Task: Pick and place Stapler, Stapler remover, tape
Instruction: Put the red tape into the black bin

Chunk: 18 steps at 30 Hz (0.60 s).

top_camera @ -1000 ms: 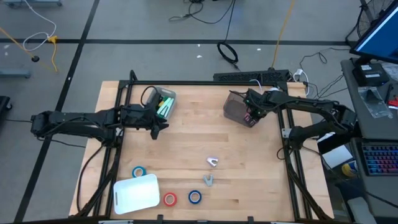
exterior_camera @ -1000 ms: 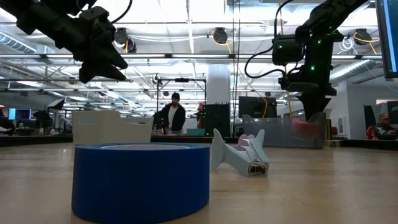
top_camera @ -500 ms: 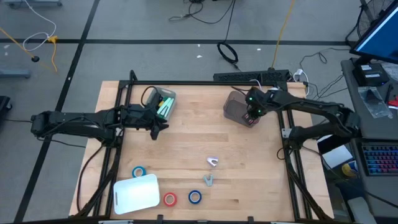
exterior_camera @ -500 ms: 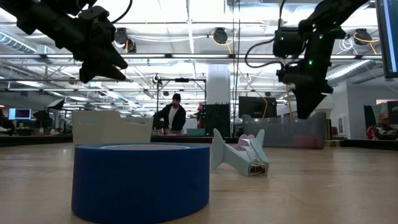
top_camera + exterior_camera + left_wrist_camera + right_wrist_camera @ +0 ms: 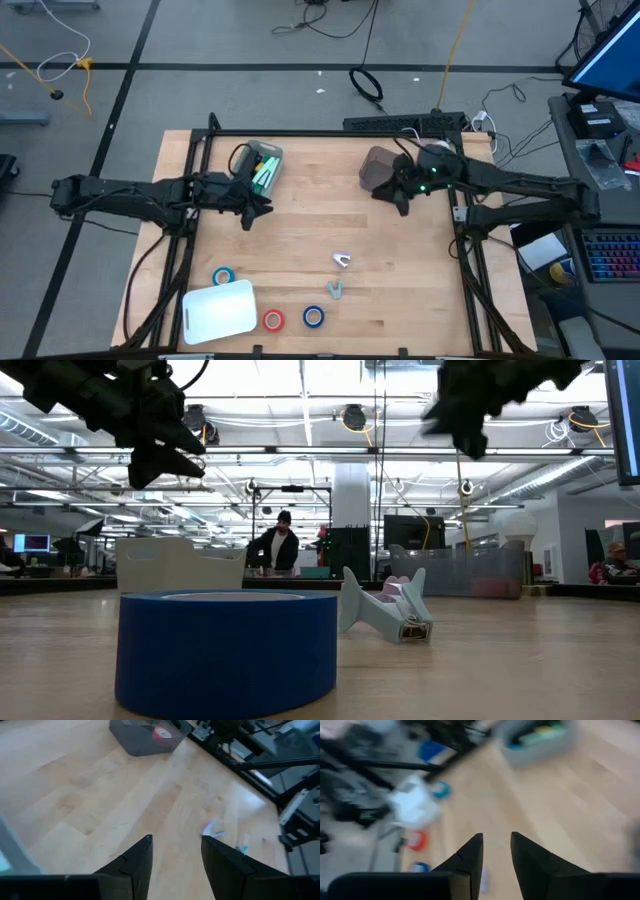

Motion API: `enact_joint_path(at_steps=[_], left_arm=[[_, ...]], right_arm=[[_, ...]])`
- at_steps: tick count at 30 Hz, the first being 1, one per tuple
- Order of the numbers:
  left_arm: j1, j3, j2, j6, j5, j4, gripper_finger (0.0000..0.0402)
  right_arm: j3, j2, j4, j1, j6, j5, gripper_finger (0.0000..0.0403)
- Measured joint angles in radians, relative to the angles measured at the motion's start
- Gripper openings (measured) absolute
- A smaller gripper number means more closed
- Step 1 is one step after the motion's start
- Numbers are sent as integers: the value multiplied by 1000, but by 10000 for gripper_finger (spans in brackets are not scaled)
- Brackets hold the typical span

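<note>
The pale wooden table (image 5: 300,240) carries all items, bounded by a black metal frame (image 5: 300,133). The left arm extends across the table's left half, its left gripper (image 5: 252,205) held above bare wood just beside the clear bin of green items (image 5: 262,166); its fingers (image 5: 137,860) stand parted with nothing between them. The right arm reaches in from the right, its right gripper (image 5: 400,200) raised above the table at the front edge of the dark grey bin (image 5: 378,170); its fingers (image 5: 472,852) show a narrow gap and hold nothing. The grey bin contains one pink tape roll (image 5: 161,733), seen in the left wrist view. A white rectangular bin (image 5: 218,310) sits at the table's near left corner. Three tape rolls remain on the table: a blue roll (image 5: 223,276) just behind the white bin, a red roll (image 5: 273,320) beside its right edge, and a second blue roll (image 5: 313,317) near the red one. Two small pale staple removers (image 5: 342,261) lie apart near the table's middle, the second (image 5: 335,290) nearer the front
</note>
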Motion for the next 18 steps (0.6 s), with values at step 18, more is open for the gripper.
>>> enact_joint_path(at_steps=[18], left_arm=[[-324, 78, 18, -104, -173, 51, 168]], right_arm=[[0, -23, 230, 367, -56, 88, 91]])
